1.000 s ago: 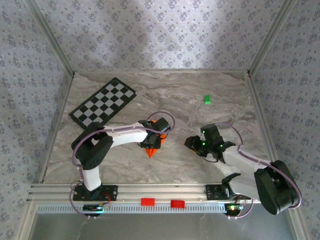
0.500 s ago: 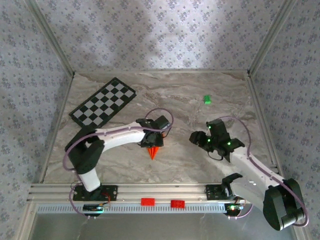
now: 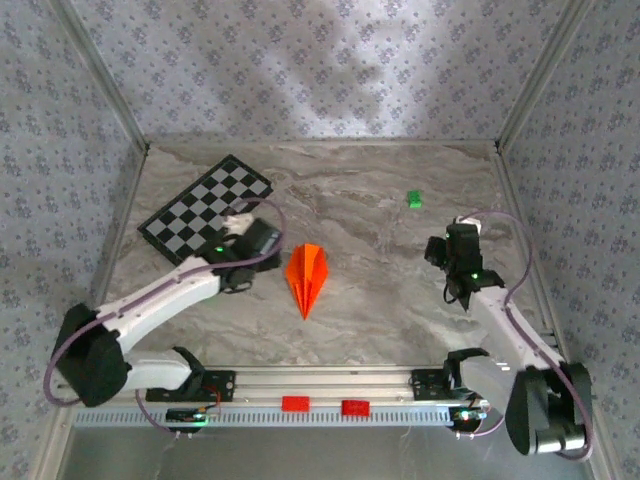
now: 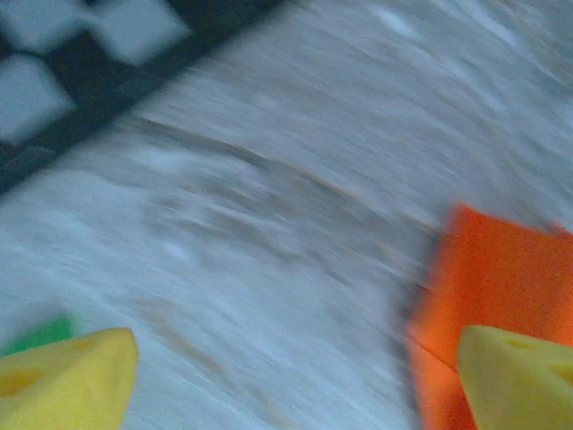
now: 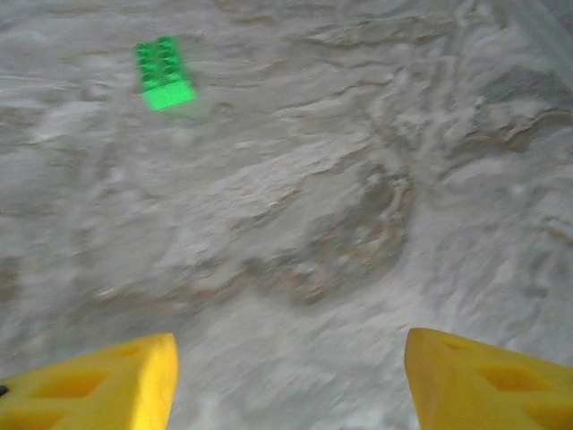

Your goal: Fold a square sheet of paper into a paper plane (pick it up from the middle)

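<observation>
— What is the bench (image 3: 380, 310) like?
— A grey slab with tan marbled veins running across it.
— What lies on it?
— An orange paper plane (image 3: 306, 277) lies flat near the middle, a crease down its length and its narrow point toward the near edge. A black-and-white checkered board (image 3: 205, 205) lies at the far left, turned at an angle. A small green block (image 3: 414, 199) sits toward the far right.
— Do any of them touch?
— No. All three are well apart.
</observation>
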You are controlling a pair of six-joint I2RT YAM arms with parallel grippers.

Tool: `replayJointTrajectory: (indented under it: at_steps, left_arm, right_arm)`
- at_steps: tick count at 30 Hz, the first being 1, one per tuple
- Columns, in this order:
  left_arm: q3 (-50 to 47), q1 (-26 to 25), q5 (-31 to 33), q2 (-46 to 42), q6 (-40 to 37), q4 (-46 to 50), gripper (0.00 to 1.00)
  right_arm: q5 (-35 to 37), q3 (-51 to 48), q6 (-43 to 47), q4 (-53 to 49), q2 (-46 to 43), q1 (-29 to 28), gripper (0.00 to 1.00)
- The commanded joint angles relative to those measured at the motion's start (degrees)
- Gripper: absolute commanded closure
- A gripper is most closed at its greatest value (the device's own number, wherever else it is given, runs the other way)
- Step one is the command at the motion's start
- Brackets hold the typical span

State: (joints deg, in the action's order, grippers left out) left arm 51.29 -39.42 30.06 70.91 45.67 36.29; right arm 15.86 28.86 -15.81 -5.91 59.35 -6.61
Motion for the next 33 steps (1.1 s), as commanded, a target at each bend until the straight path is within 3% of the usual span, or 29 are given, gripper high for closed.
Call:
replayJointTrajectory:
  at_steps: [1,4,6,8,10,12,14,16,17,18,21,23,24,25,26,28,29,31,33]
  left_arm:
    - [-5.25,12.35,5.35,-3.66,-14.51,-5.53,0.01]
    - [-12.37,22.21,5.57,-5.57,-24.22,-19.66,0.01]
    - [-16.96,26.89,0.57,-5.73,-31.82,-32.11,0.00]
    - [-18.21,30.89,-3.94,-4.47,-34.03,-37.65,0.00]
    - [-19.67,32.36,-4.40,-2.43,-37.74,-45.06,0.00]
    - [-21.57,32.98,-5.28,0.88,-42.29,-53.71,0.00]
    - [-22.47,33.09,-6.10,3.66,-44.62,-60.52,0.00]
    - [-24.37,33.65,-9.03,6.46,-45.49,-69.02,0.00]
    - [-25.19,33.92,-10.49,8.51,-45.67,-73.57,0.00]
    - [-24.44,34.32,-11.88,10.15,-45.66,-72.91,0.00]
    - [-26.01,35.26,-15.09,15.80,-46.21,-81.17,0.02]
    - [-27.00,38.67,-21.34,14.84,-43.56,-79.68,0.02]
    - [-29.01,39.33,-20.32,18.11,-42.94,-87.80,0.00]
    - [-29.50,39.42,-19.41,18.66,-42.54,-89.87,0.00]
    - [-27.57,39.42,-18.41,16.15,-41.31,-81.03,0.00]
    - [-29.56,39.41,-18.12,18.50,-42.18,-89.32,0.00]
    - [-28.42,39.41,-17.97,16.53,-41.44,-83.73,0.00]
    - [-28.97,39.33,-19.13,17.62,-42.36,-86.88,0.00]
    - [-28.22,39.33,-19.87,16.70,-42.39,-83.53,0.00]
  right_arm:
    - [3.55,-4.86,12.26,20.84,6.83,2.41,0.29]
    - [-3.40,-5.94,15.73,32.26,13.88,4.07,0.28]
    - [-8.77,-5.90,14.98,37.19,16.42,5.60,0.27]
    - [-13.78,-8.41,19.50,49.91,19.65,6.53,0.28]
    - [-16.32,-7.79,19.00,51.56,24.08,7.52,0.27]
    - [-18.42,-9.78,18.14,62.82,30.27,7.57,0.27]
    - [-19.78,-9.06,20.49,55.49,26.88,7.73,0.26]
    - [-15.42,-9.27,18.45,60.23,29.35,7.68,0.11]
    - [-11.40,-7.71,16.89,56.60,28.68,7.71,0.06]
    - [-9.75,-6.83,16.20,53.52,28.26,7.94,0.00]
    - [-9.42,-7.22,16.50,54.97,28.59,7.64,0.00]
    - [-9.52,-7.39,16.49,55.80,28.69,7.62,0.00]
    - [-9.45,-7.46,16.51,55.93,28.73,7.62,0.00]
    - [-9.47,-7.37,16.51,55.51,28.55,7.57,0.00]
    - [-9.46,-7.40,16.56,55.51,28.59,7.60,0.00]
    - [-9.25,-7.42,16.69,55.79,28.55,7.41,0.00]
    - [-9.19,-7.41,16.69,55.67,28.59,7.49,0.00]
    - [-9.22,-7.42,16.69,55.66,28.55,7.48,0.00]
    - [-9.23,-7.42,16.69,55.61,28.54,7.44,0.00]
